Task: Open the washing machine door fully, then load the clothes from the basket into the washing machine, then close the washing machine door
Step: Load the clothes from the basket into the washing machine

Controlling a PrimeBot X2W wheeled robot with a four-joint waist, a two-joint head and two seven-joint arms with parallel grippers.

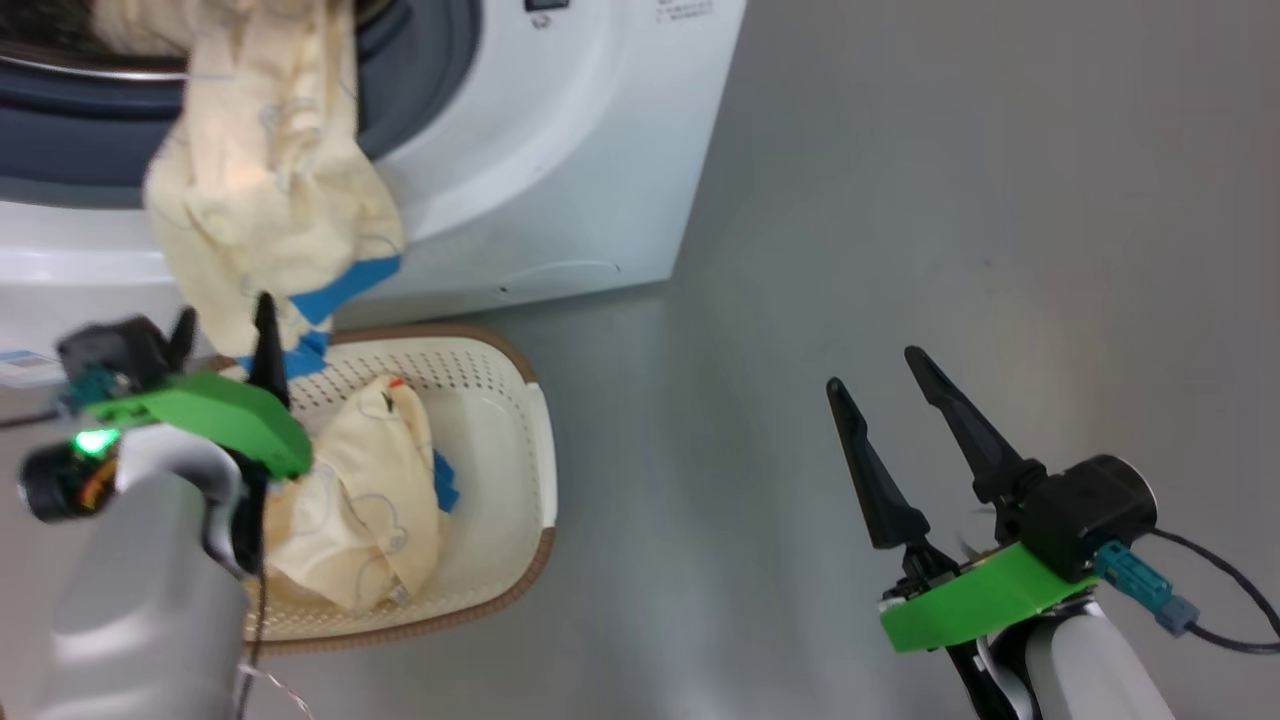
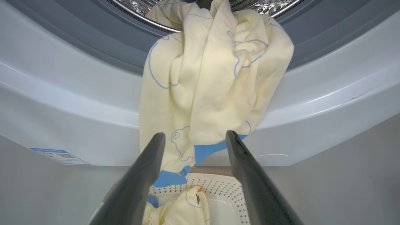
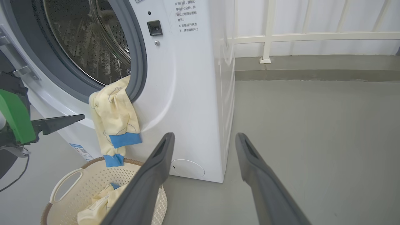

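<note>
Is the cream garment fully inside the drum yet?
No, partly out: the garment drapes from the drum over the gasket, hanging down toward the basket.

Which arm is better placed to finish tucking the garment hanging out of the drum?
Left. The left arm has its open jaws framing the hanging garment above the basket; the right arm holds open jaws over bare floor, well clear of the washing machine.

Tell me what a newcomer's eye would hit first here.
A cream garment hangs half out of the washing machine, blue cuffs dangling over the basket. A second garment lies in that basket. The left end effector is open near the hanging cloth; the right end effector, also open, is over bare floor.
</note>
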